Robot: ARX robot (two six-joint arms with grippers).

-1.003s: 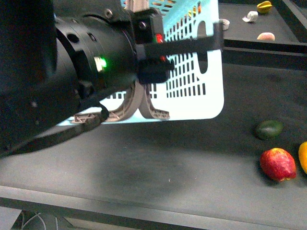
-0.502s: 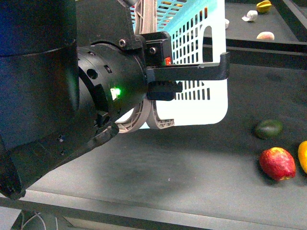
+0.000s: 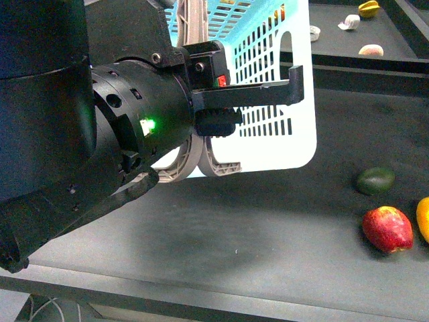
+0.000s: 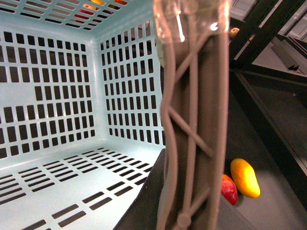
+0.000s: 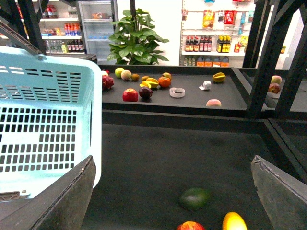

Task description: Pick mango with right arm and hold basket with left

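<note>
The light turquoise basket (image 3: 285, 114) hangs tilted above the dark table, and my left gripper (image 3: 221, 107) is shut on its grey-brown hoop handles (image 3: 201, 157). In the left wrist view a handle (image 4: 192, 120) runs close past the lens, with the slotted basket (image 4: 57, 96) inside behind it. The yellow-orange mango (image 3: 423, 218) lies at the table's right edge, cut off by the frame. My right gripper (image 5: 172, 163) is open above the table. The mango (image 5: 234, 222) lies below and ahead of it, apart from both fingers (image 5: 62, 201).
A red fruit mottled with yellow (image 3: 387, 229) lies against the mango, and a dark green oval fruit (image 3: 375, 180) sits just behind them. A rear shelf (image 5: 192, 98) holds several fruits. Black frame posts (image 5: 268, 52) stand at the right. My left arm (image 3: 80, 134) fills the left of the front view.
My left arm has barely moved, still holding the basket raised and tilted by its handles. The fruits on the right have not moved.
</note>
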